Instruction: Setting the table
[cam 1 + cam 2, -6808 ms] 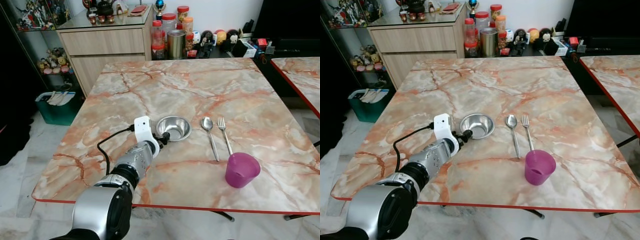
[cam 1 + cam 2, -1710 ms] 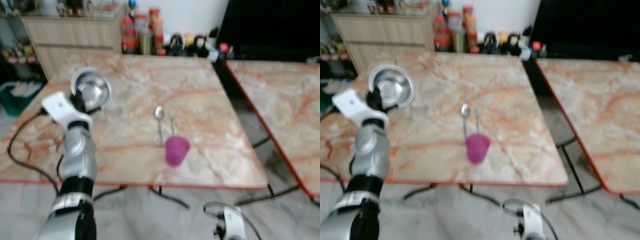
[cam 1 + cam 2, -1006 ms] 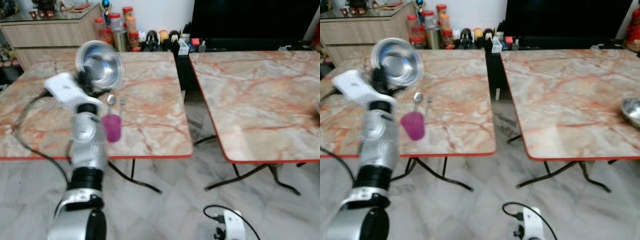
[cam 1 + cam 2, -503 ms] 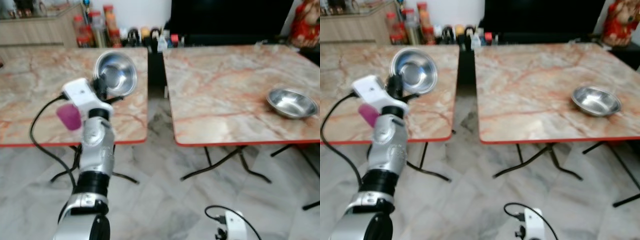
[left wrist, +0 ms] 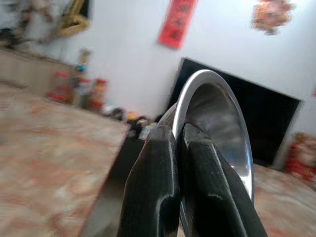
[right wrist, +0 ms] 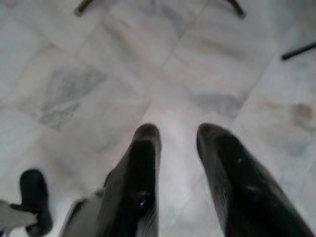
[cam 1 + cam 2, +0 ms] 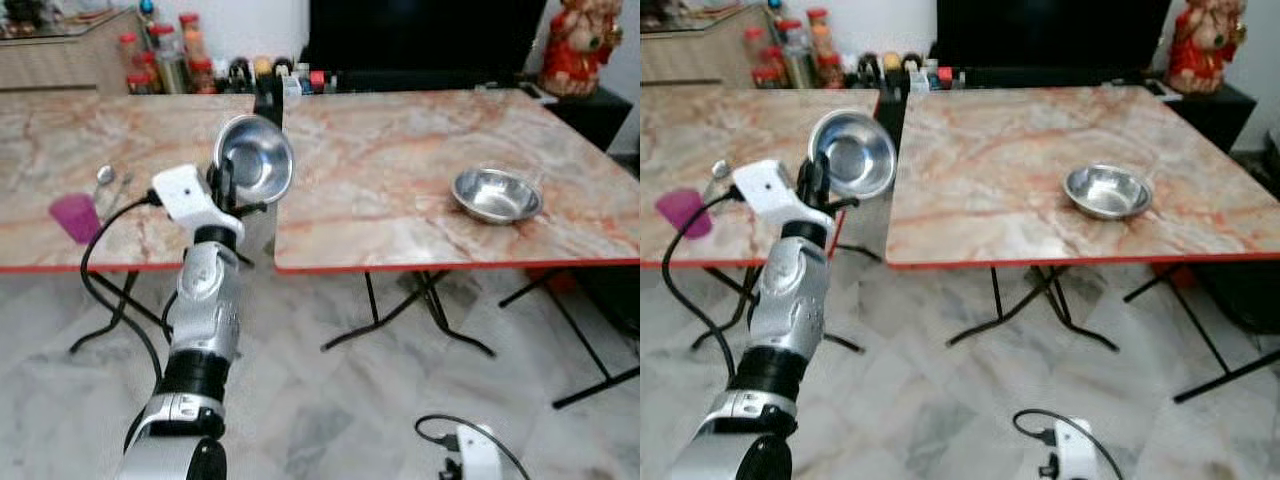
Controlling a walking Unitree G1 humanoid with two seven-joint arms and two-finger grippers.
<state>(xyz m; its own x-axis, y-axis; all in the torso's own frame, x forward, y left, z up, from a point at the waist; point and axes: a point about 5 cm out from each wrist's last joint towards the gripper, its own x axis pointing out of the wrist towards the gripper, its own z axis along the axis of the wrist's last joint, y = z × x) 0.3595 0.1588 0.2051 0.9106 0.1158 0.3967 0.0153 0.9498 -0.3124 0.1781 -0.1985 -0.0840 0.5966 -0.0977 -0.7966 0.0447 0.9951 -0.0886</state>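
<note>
Left end effector (image 5: 175, 143) raised in front of the robot, its two black fingers (image 5: 153, 192) pinched together on the rim of a steel bowl (image 7: 256, 162), bowl tipped on edge with its hollow facing the camera, held in the air over the gap between two marble counters. Left counter (image 7: 40, 130) carries a purple cup (image 7: 76, 217) near its front edge, with a spoon (image 7: 103, 177) and fork (image 7: 124, 181) just behind the cup, lying side by side. Right counter (image 7: 400, 150) carries a second steel bowl (image 7: 496, 194), upright, toward its right front part, well apart from the held bowl. Jars and bottles (image 7: 160, 55) stand behind the left counter, a red figurine (image 7: 572, 45) behind the right one. Right end effector (image 6: 175, 136) hangs low over the pale tiled floor (image 6: 74, 74), fingers parted with a clear gap between them, nothing held. A black cable (image 7: 1035, 425) and white block (image 7: 1072, 455) are part of the right end effector.
</note>
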